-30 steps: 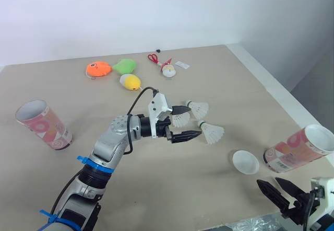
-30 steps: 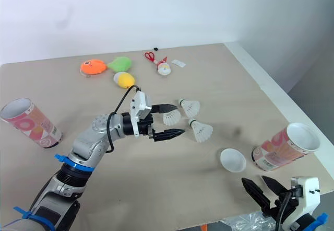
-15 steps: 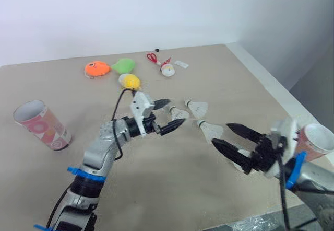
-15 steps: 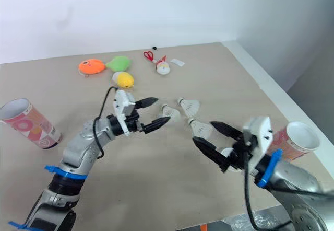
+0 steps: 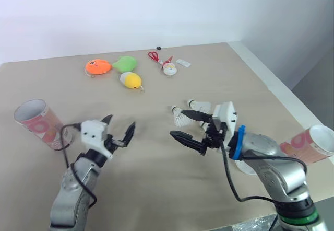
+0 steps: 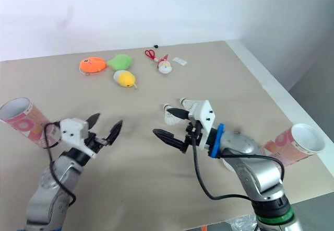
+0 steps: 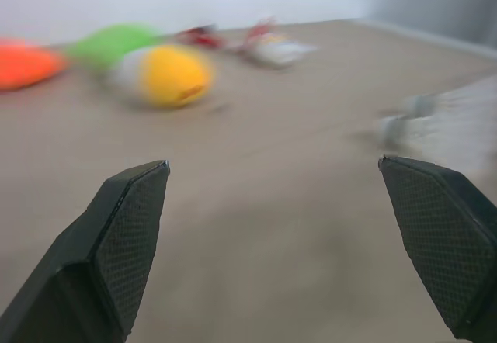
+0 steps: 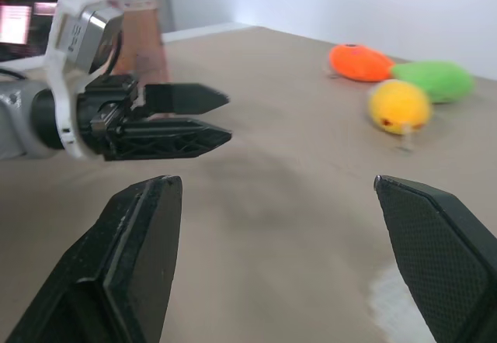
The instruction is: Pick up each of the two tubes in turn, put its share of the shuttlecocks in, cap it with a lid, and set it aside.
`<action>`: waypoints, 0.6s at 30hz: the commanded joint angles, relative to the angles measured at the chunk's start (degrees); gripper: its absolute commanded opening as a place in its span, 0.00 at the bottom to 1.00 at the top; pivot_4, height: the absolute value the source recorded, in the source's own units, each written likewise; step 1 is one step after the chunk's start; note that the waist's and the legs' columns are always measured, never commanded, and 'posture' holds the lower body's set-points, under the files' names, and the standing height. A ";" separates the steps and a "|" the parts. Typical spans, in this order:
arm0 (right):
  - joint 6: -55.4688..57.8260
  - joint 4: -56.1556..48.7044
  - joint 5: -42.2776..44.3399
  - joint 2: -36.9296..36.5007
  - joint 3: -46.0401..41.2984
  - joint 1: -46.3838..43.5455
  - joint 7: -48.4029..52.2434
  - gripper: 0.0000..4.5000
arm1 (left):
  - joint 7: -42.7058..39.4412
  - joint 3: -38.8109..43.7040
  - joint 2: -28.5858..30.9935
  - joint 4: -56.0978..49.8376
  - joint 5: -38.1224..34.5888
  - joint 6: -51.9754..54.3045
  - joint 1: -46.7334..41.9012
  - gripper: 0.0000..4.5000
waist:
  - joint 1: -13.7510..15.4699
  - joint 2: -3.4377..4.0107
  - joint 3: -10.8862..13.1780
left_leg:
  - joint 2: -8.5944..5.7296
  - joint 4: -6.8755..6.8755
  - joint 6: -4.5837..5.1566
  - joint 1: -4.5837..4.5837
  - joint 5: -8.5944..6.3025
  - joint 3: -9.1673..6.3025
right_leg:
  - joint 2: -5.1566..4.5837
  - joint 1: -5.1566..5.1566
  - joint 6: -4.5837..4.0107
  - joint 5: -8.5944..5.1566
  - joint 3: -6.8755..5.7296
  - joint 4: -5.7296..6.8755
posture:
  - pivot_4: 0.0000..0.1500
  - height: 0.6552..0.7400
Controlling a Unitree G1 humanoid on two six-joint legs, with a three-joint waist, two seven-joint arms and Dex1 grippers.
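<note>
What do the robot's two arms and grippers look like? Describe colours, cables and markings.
Both arms are silver-grey with looping black cables. The left gripper and right gripper have white housings and two pointed black fingers with cross-hatched pads. A blue band rings the right wrist.

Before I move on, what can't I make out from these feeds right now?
Lid: mostly hidden under the right arm, both eye views.
Shuttlecocks: any behind the right gripper are hidden, so the count is uncertain.
Right tube: cut by the left eye view's edge.
Left wrist view: shuttlecock blurred.
</note>
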 commanded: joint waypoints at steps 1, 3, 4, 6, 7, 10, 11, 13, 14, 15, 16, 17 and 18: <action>-2.46 1.26 -1.01 1.13 1.17 -2.33 2.58 0.94 | 4.39 2.85 -1.41 -3.83 2.42 -4.49 3.17 1.00 | 0.06 -0.02 0.01 | -0.01 0.01 0.00 0.02 0.00 0.03 | 0.01 0.00 0.01 0.03 0.03 0.00 | 1.00 1.00; -2.61 2.34 -1.16 1.51 1.63 -3.59 3.85 0.94 | 6.80 4.47 -3.08 -4.36 2.77 -6.10 5.55 1.00 | 0.15 -0.05 0.02 | -0.04 0.03 -0.03 0.02 0.02 0.06 | 0.00 0.02 0.03 0.06 0.01 0.00 | 1.00 1.00; -2.60 2.85 -1.17 1.64 1.78 -4.30 4.52 0.94 | 8.19 5.34 -4.14 -4.44 2.85 -6.82 6.77 1.00 | 0.14 -0.05 0.03 | -0.04 0.05 -0.03 0.02 0.02 0.09 | 0.01 0.03 0.02 0.07 0.01 0.00 | 1.00 1.00; -2.33 4.01 -1.10 2.10 2.20 -5.91 5.75 0.94 | 11.15 7.07 -6.39 -4.29 3.14 -7.92 8.44 1.00 | 0.06 -0.05 0.03 | -0.04 0.06 -0.03 0.07 0.02 0.12 | 0.02 0.02 0.01 0.09 0.15 0.00 | 1.00 1.00; -2.19 4.52 -1.11 2.33 2.40 -6.52 6.25 0.94 | 12.19 7.87 -7.19 -3.87 2.99 -8.21 8.62 1.00 | 0.04 -0.07 0.04 | -0.03 0.06 -0.03 0.08 0.02 0.15 | 0.02 0.02 0.03 0.11 0.18 0.00 | 1.00 1.00; -1.90 5.75 -1.37 3.00 3.27 -7.82 7.33 0.94 | 15.00 11.13 -8.11 -1.90 1.86 -8.43 7.19 1.00 | 0.04 -0.09 0.05 | 0.01 0.05 -0.03 0.09 0.02 0.35 | 0.12 0.01 0.05 0.15 0.18 0.00 | 1.00 1.00; -1.77 6.03 -1.39 3.30 3.57 -8.15 7.63 0.94 | 15.42 11.98 -7.80 -1.17 1.68 -8.23 6.33 1.00 | 0.06 -0.10 0.05 | 0.04 0.05 -0.03 0.09 0.02 0.37 | 0.15 0.00 0.02 0.15 0.17 0.01 | 1.00 1.00; -1.58 6.66 -1.43 4.04 4.18 -8.85 8.16 0.94 | 15.69 13.01 -6.72 0.46 1.99 -8.06 4.48 1.00 | 0.06 -0.10 0.05 | 0.07 0.05 -0.03 0.08 0.02 0.37 | 0.21 -0.01 -0.03 0.17 0.16 0.02 | 1.00 1.00; -1.52 6.90 -1.47 4.33 4.41 -9.13 8.43 0.94 | 15.90 13.43 -6.26 1.28 2.21 -8.06 3.66 1.00 | 0.05 -0.10 0.05 | 0.08 0.05 -0.03 0.08 0.02 0.38 | 0.22 -0.02 -0.04 0.19 0.16 0.02 | 1.00 1.00; -1.50 7.34 -1.60 4.70 4.78 -9.60 8.81 0.94 | 16.29 13.99 -5.85 2.40 2.23 -7.84 2.58 1.00 | 0.05 -0.10 0.04 | 0.09 0.05 -0.03 0.08 0.02 0.40 | 0.23 -0.02 -0.05 0.19 0.17 0.02 | 1.00 1.00; -1.46 7.80 -1.74 5.04 5.12 -10.05 9.16 0.94 | 16.45 14.36 -5.44 3.46 2.07 -7.74 1.69 1.00 | 0.04 -0.10 0.04 | 0.09 0.05 -0.03 0.09 0.02 0.42 | 0.23 -0.02 -0.05 0.19 0.18 0.02 | 1.00 1.00; -1.49 8.19 -1.92 5.31 5.41 -10.37 9.42 0.94 | 16.49 14.58 -4.98 4.35 2.07 -7.82 1.04 1.00 | 0.04 -0.10 0.04 | 0.09 0.05 -0.03 0.10 0.02 0.45 | 0.23 -0.02 -0.04 0.19 0.20 0.02 | 1.00 1.00; -1.63 8.66 -2.19 5.55 5.76 -10.72 9.71 0.94 | 16.34 14.81 -4.42 5.52 2.06 -7.99 0.26 1.00 | 0.03 -0.11 0.04 | 0.10 0.05 -0.03 0.09 0.02 0.47 | 0.23 -0.03 -0.04 0.20 0.21 0.02 | 1.00 1.00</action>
